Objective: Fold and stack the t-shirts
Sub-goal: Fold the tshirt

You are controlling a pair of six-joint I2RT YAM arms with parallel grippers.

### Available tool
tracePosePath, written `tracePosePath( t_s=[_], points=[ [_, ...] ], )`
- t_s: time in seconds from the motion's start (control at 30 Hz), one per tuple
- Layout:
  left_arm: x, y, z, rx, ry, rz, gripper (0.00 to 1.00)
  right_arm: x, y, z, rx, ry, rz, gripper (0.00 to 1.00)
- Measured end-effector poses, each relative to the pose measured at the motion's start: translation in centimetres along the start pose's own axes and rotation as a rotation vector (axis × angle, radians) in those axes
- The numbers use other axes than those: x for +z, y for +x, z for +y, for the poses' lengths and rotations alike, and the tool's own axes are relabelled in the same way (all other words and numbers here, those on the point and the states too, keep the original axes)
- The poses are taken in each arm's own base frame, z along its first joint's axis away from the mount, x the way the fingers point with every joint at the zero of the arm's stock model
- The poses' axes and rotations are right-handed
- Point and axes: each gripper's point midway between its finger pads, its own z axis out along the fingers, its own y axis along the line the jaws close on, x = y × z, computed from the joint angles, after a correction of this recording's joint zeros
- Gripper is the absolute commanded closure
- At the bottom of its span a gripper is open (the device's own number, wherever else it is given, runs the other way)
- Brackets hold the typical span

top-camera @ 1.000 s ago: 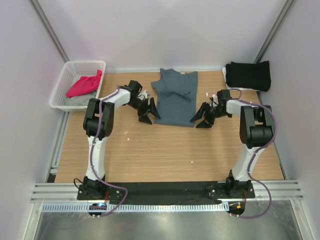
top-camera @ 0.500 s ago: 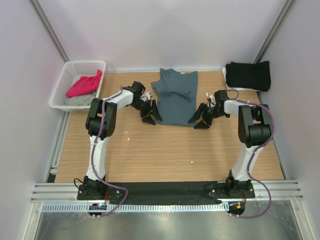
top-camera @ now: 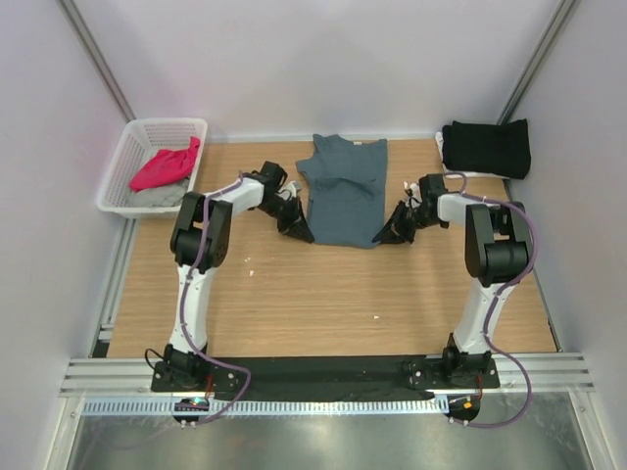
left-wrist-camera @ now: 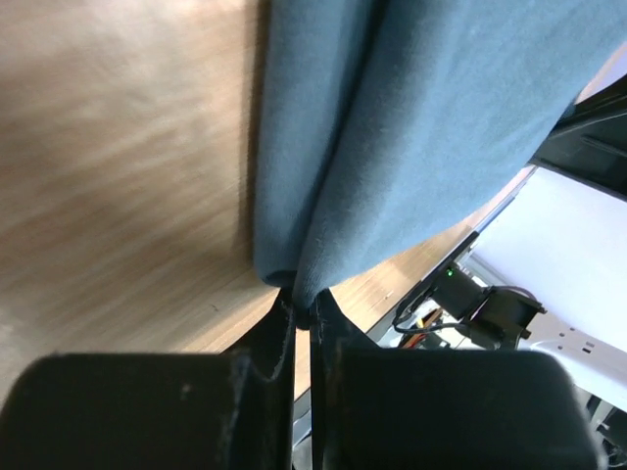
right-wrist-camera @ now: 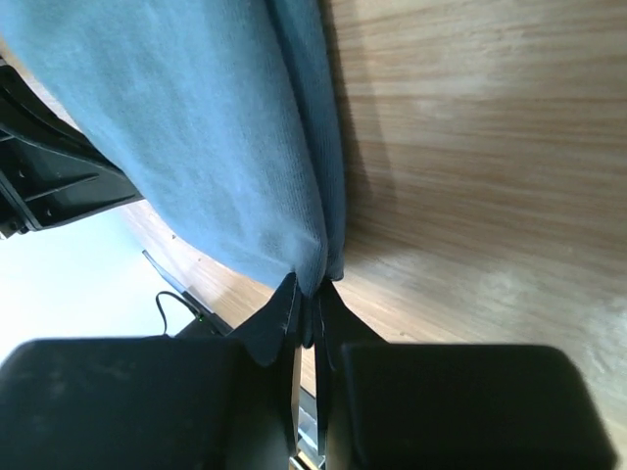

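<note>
Black folded cloth t-shirt [top-camera: 487, 147] is set far right. Slate blue-grey cloth t-shirt [top-camera: 343, 191], mid-table, is clamped at near corners by left gripper [top-camera: 302, 231] and right gripper [top-camera: 385, 233]. Magenta-pink t-shirt [top-camera: 165, 164] and light grey t-shirt [top-camera: 162, 198] are seen unfolded in white plastic mesh basket [top-camera: 167, 121].

Slate-blue t-shirt [top-camera: 342, 191], black fingers [left-wrist-camera: 263, 345]

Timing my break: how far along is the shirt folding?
Done: black shirt lies folded far right. In hand: left pincer and right pincer each pinch a near corner of the blue shirt. Remaining: finishing it, plus pink shirt and grey shirt in basket.
</note>
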Motion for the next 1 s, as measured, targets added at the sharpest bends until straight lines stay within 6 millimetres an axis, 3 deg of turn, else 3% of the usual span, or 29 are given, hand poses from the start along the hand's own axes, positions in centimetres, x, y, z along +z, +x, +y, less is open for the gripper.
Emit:
tracePosePath(
  t_s=[0.1,0.23,0.4,0.53,0.63,0.73,0.87,1.0],
  points=[
    [-0.1,0.7,-0.4,0.012,0.001,-0.001,1.00,-0.8,0.1,0.6,-0.005,-0.004,-0.011,0.92],
    [-1.3,2.6,-2.3,0.049,0.008,-0.007,1.00,-3.3,0.1,2.9,-0.052,-0.041,-0.057,0.93],
    [-4.0,5.9,-7.1,0.188,0.041,-0.045,1.00,-6.5,1.0,5.8,-0.118,-0.097,-0.108,0.93],
    [-6.0,9.0,-11.1,0.345,0.067,-0.080,1.00,-8.0,2.5,6.6,-0.138,-0.121,-0.115,0.94],
    [-6.9,11.4,-12.9,0.445,0.073,-0.087,1.00,-8.9,3.8,6.9,-0.142,-0.131,-0.112,0.95],
    [-7.7,12.9,-13.3,0.504,0.062,-0.088,1.00,-10.0,5.0,7.2,-0.161,-0.139,-0.119,0.95],
    [-8.5,13.3,-12.3,0.526,0.024,-0.102,1.00,-11.6,6.0,8.2,-0.206,-0.158,-0.146,0.96],
    [-8.5,13.6,-10.9,0.526,-0.015,-0.098,1.00,-12.1,6.2,8.5,-0.227,-0.165,-0.157,0.96]
  ],
)
